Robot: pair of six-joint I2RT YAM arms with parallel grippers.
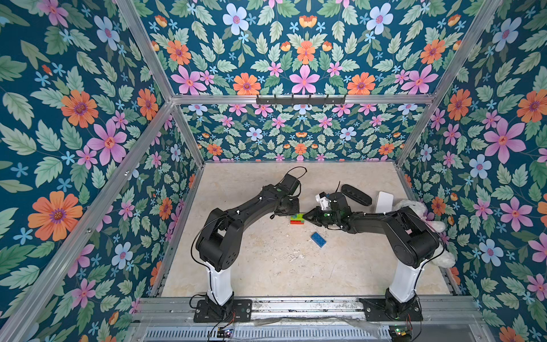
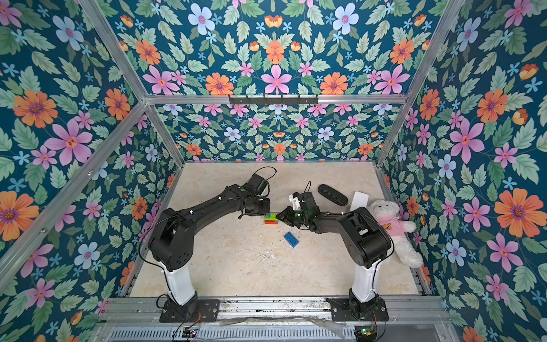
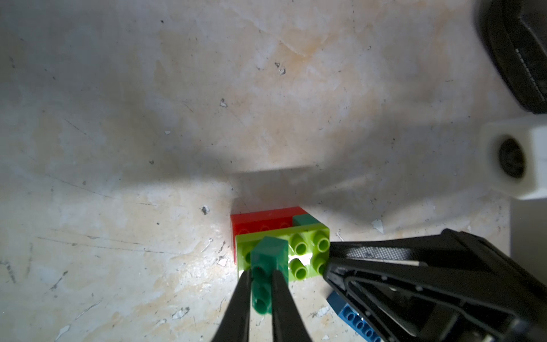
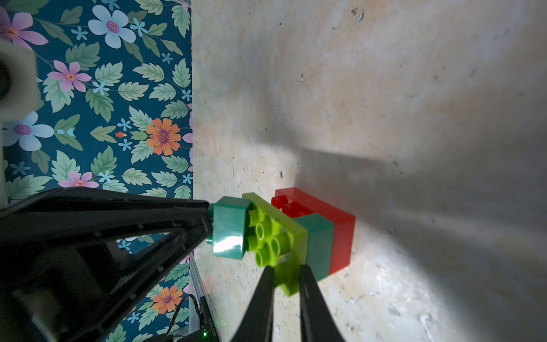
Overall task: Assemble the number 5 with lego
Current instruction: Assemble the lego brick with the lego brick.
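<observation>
The left claw (image 3: 262, 274) is closed narrowly on a dark green brick (image 3: 269, 251) and holds it down on one end of the lime brick (image 3: 307, 248), studs up. The right claw (image 4: 286, 268) comes in from the opposite side, nearly shut, and pinches the other end of the lime brick's rim. That grip looks like a brace, so the stack (image 1: 296, 218) cannot slide or tip while the other arm presses. Whether the dark green brick is seated on the studs I cannot tell.

The stack stands mid-table. A red brick (image 4: 340, 234) is at the bottom, with a lower green brick (image 4: 316, 237) on one end of it and the lime brick bridging above. By my reading the 5 is part built. The blue brick (image 1: 318, 239) lies loose on the table (image 1: 266, 266), near the stack on the robot's side and just beside the right arm.

The two claws meet almost tip to tip over the lime brick — there is little room sideways. Above is open, so a straight lift looks the safest way out. The black case (image 1: 356, 194) and the bear (image 2: 390, 225) sit well apart, toward the right edge. The rest of the table around the stack is bare.
</observation>
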